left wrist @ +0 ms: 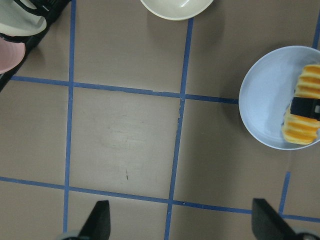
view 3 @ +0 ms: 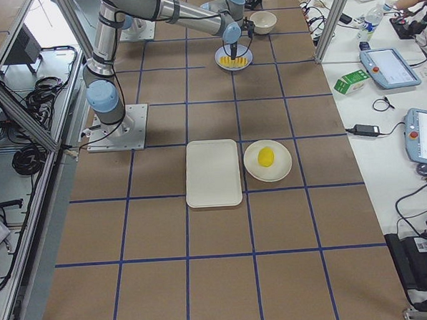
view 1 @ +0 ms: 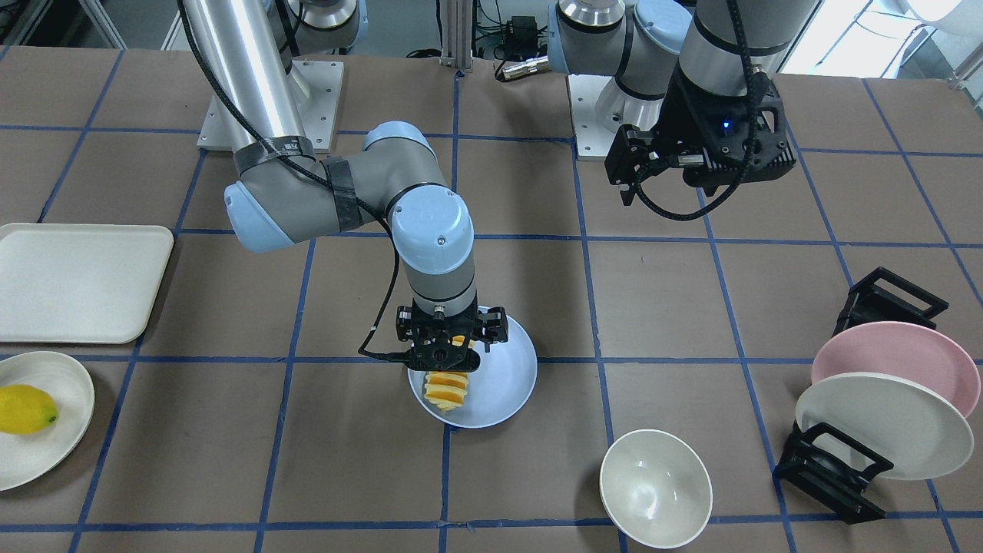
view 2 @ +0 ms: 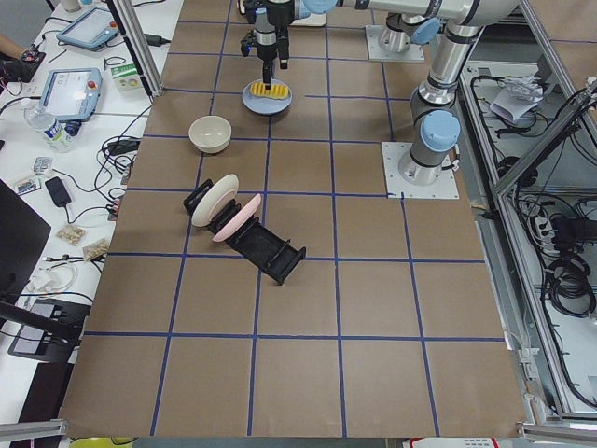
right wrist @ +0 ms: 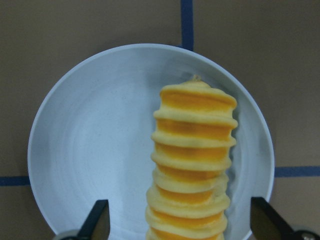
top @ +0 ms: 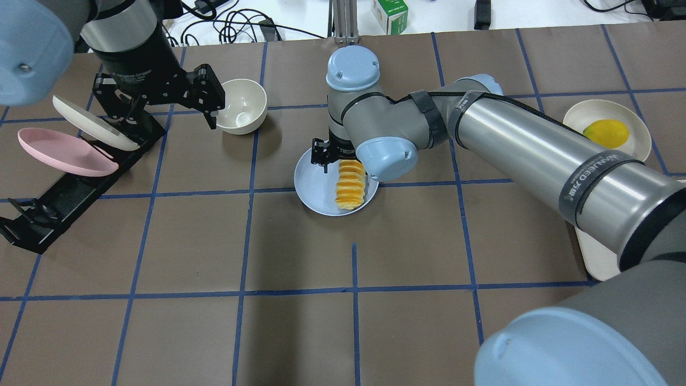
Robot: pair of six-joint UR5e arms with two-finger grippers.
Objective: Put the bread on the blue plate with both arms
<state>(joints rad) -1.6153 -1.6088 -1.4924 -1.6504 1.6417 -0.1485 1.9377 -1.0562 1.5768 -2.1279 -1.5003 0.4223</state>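
Observation:
The bread [view 1: 447,388] lies flat in the blue plate [view 1: 503,376] at the table's middle, a row of orange-crusted slices. My right gripper [view 1: 449,357] points straight down over the bread's end, jaws wide open. In the right wrist view the fingers [right wrist: 100,222] stand either side of the bread [right wrist: 192,150] with gaps, above the plate [right wrist: 90,150]. My left gripper [top: 161,115] hangs high near the plate rack, open and empty. In the left wrist view the plate [left wrist: 265,100] and bread [left wrist: 300,132] are at the right edge.
A cream bowl [view 1: 655,488] stands near the plate. A black rack [view 1: 833,468] holds a pink plate [view 1: 891,361] and a cream-white plate [view 1: 883,426]. A cream tray [view 1: 77,280] and a plate [view 1: 46,461] with a lemon [view 1: 27,408] lie on the right arm's side.

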